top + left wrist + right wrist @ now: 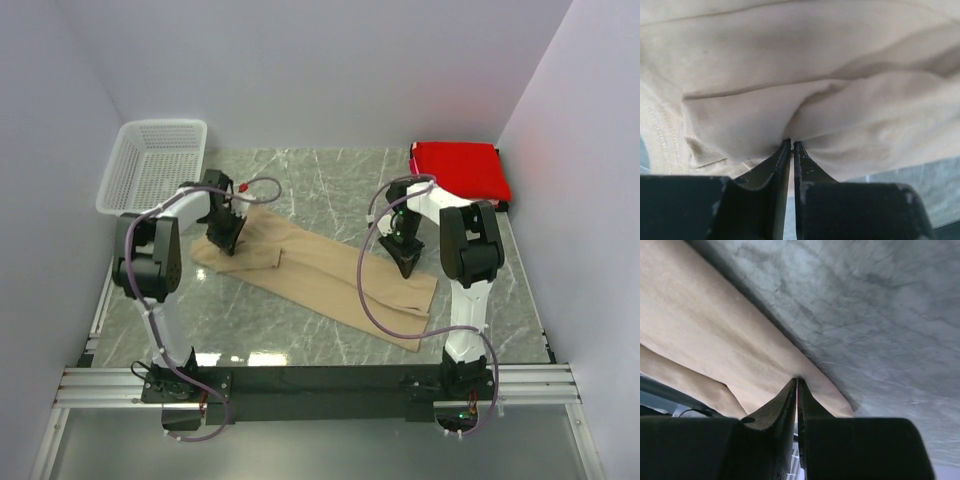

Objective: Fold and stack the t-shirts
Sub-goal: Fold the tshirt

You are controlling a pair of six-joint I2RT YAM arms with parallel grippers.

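I've got the L end effector (226, 240) pinching the tan trousers at their left end, and the R end effector (408, 264) pinching the right edge. The red t-shirt (460, 170) lies folded at the bench (300, 180) far-right corner, well apart.

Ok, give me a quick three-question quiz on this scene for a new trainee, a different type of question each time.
1. True or false: the red t-shirt lies folded at the far right corner of the table.
2. Multiple choice: what is the left gripper pinching? A the red t-shirt; B the tan trousers; C nothing.
3. Short answer: seen from above, which end of the tan trousers does the right gripper hold?

Key: 1 true; 2 B; 3 the right end.
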